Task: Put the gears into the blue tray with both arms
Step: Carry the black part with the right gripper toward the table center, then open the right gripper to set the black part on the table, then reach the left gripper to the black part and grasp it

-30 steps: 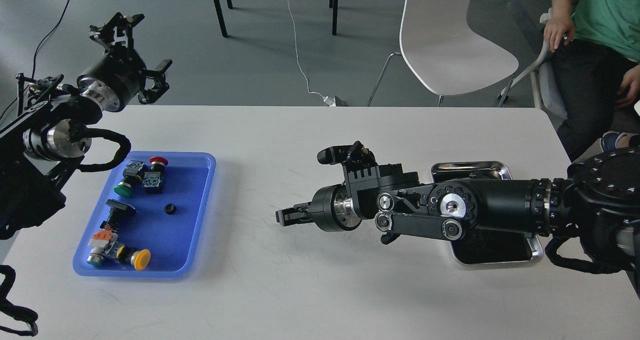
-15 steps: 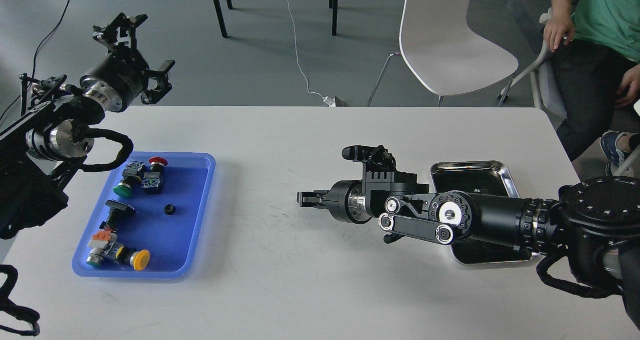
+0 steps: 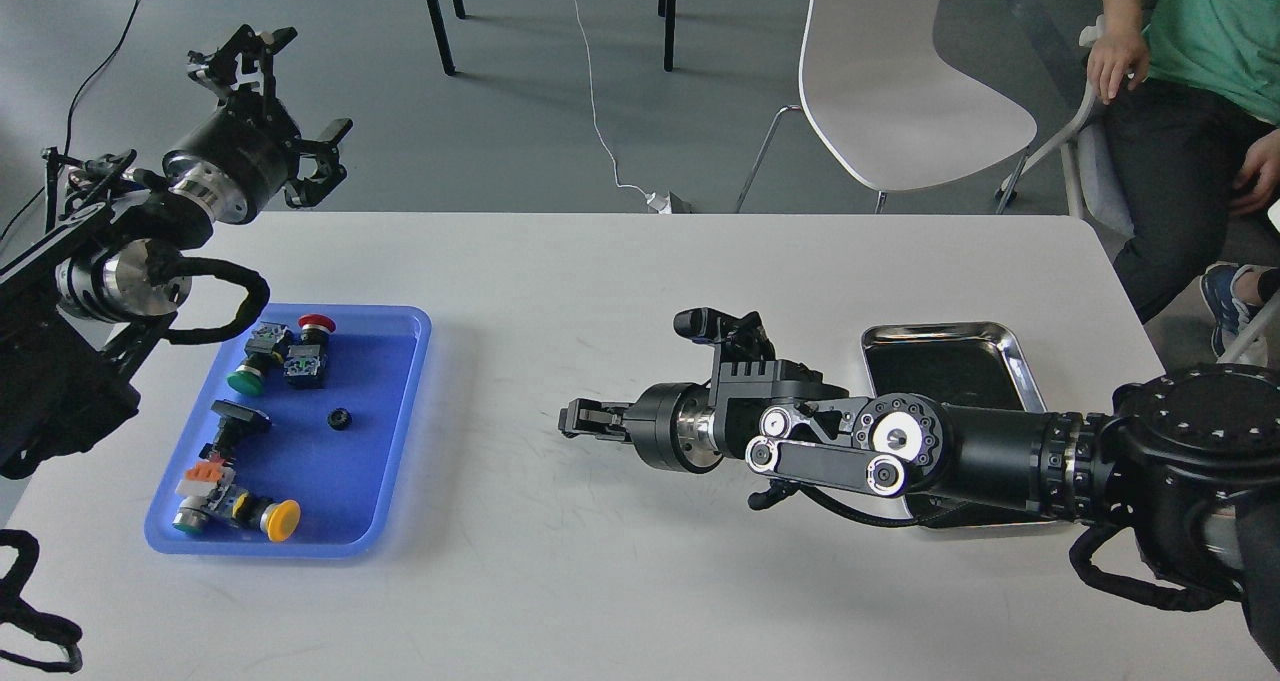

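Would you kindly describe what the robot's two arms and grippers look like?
Both arms are black with silver wrist rings. The left gripper has skeletal black fingers with small silver fittings, and a ribbed black cable loops off its wrist. The right gripper is slim and black; its arm shows round silver-white caps and bolt circles.

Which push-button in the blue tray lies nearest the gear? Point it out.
The red-capped push-button at the blue tray's far end: its grey body lies just beyond the gear. The others lie further left.
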